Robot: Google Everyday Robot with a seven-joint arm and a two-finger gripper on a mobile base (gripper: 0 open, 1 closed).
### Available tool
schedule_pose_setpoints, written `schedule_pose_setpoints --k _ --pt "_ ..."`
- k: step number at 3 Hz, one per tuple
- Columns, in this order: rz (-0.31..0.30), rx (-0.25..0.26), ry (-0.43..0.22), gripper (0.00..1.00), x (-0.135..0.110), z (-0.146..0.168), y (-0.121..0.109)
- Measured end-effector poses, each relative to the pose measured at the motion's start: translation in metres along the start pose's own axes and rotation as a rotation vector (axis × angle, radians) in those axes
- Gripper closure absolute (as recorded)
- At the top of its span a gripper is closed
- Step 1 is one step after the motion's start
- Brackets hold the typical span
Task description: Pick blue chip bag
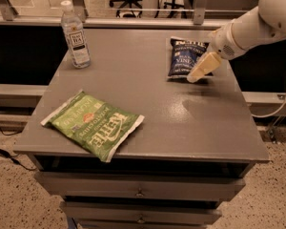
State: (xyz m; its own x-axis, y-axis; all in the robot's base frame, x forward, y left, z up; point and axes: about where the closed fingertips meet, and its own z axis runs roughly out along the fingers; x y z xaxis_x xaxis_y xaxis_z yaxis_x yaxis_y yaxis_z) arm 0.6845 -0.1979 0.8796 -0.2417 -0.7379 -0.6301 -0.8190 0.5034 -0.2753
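The gripper [196, 73] hides the right edge of the blue chip bag [181, 56].

Blue chip bag [183, 56] flat, far right, end effector [196, 74] at its corner
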Motion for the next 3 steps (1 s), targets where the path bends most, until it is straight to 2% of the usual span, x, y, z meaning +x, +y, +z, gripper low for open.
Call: schedule_pose_setpoints --k 1,2,3 --pt "0.023 0.016 -0.011 0.0 -0.003 0.02 -0.011" --pt "0.037 0.025 -0.009 0.17 -0.002 0.031 -0.014" --pt "0.043 0.038 -0.01 0.41 0.001 0.03 -0.017"
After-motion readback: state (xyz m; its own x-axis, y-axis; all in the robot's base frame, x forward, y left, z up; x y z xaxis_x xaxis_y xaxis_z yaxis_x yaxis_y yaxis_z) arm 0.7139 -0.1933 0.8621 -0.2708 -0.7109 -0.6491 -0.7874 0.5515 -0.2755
